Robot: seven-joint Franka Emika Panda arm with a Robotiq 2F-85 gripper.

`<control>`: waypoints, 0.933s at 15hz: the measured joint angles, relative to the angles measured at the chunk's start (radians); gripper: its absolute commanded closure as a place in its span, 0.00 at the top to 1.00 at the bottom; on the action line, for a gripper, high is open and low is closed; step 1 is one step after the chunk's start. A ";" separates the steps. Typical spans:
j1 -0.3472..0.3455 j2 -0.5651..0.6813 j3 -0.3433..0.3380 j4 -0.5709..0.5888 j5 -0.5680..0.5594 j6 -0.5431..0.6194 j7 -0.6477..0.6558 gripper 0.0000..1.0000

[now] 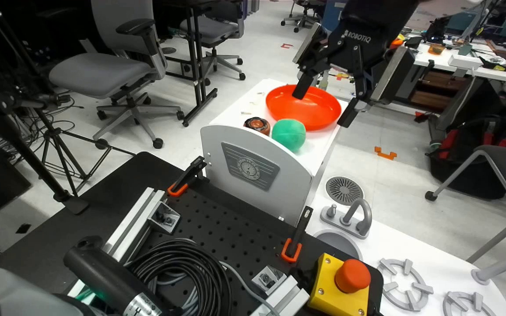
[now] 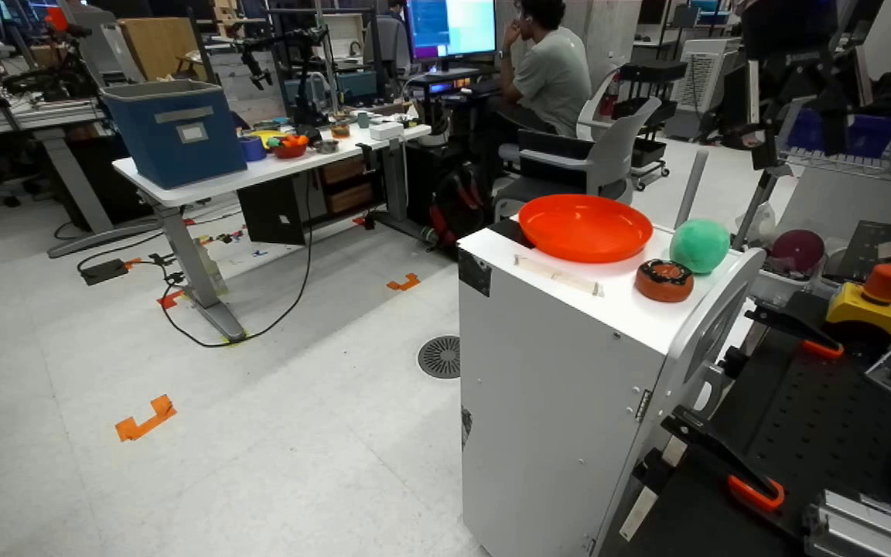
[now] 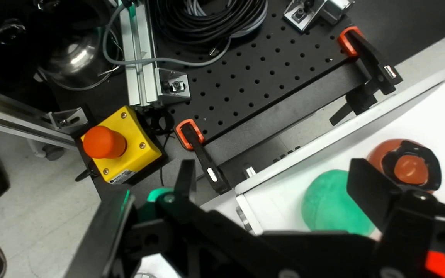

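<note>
High up, downturned, wide-spread hand [image 1: 323, 106]

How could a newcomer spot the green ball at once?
Find the tall white cabinet by the black table. On its top, beside the wide orange plate, rests the green ball. Among these neighbours, it alone is green; the squat brown piece has black markings.

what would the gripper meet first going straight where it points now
Likely the white panel, in line with the open gripper in the wrist view; depth is unclear, so perhaps the black pegboard.
</note>
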 measured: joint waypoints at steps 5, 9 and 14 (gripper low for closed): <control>0.001 0.000 0.000 0.002 -0.027 0.000 0.006 1.00; 0.008 -0.005 0.000 0.017 -0.102 0.003 0.022 1.00; 0.010 -0.006 0.000 0.028 -0.121 -0.003 0.028 1.00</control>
